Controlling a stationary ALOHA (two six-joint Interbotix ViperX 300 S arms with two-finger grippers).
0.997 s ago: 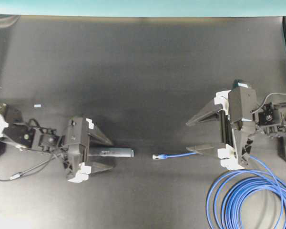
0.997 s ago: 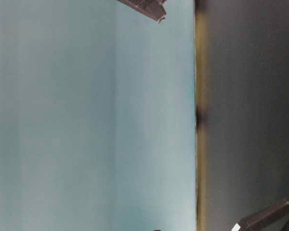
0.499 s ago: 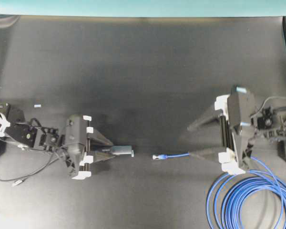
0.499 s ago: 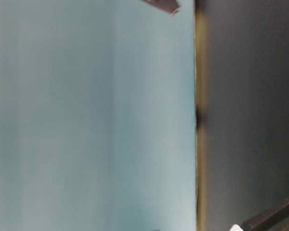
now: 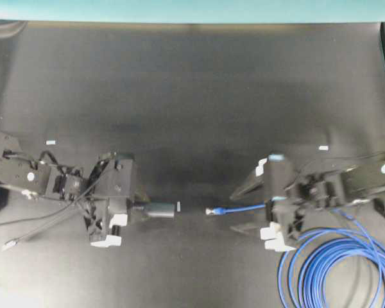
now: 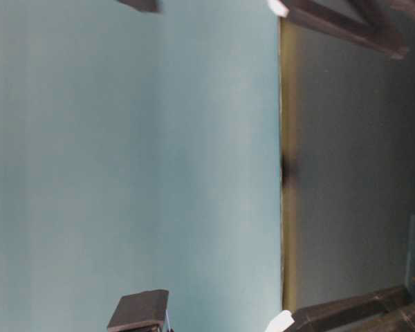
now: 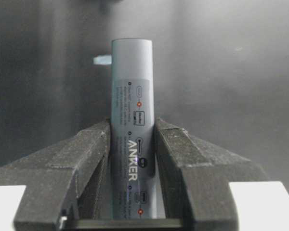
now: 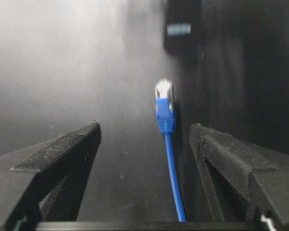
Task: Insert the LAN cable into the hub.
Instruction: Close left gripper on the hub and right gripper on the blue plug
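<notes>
On the dark table (image 5: 192, 96), the left gripper (image 7: 132, 144) squeezes the hub (image 7: 132, 96); the right gripper (image 8: 144, 139) comes down wide open above the LAN cable (image 8: 169, 159).

In your left wrist view, the left gripper (image 7: 133, 144) clamps the hub (image 7: 133, 120) between its two black fingers (image 7: 86, 154), both pressed against its sides. The hub stands straight up the frame, its grey label (image 7: 134, 144) reading ANKER facing you. Its rounded far end sits over the dark table (image 7: 221, 72).
</notes>
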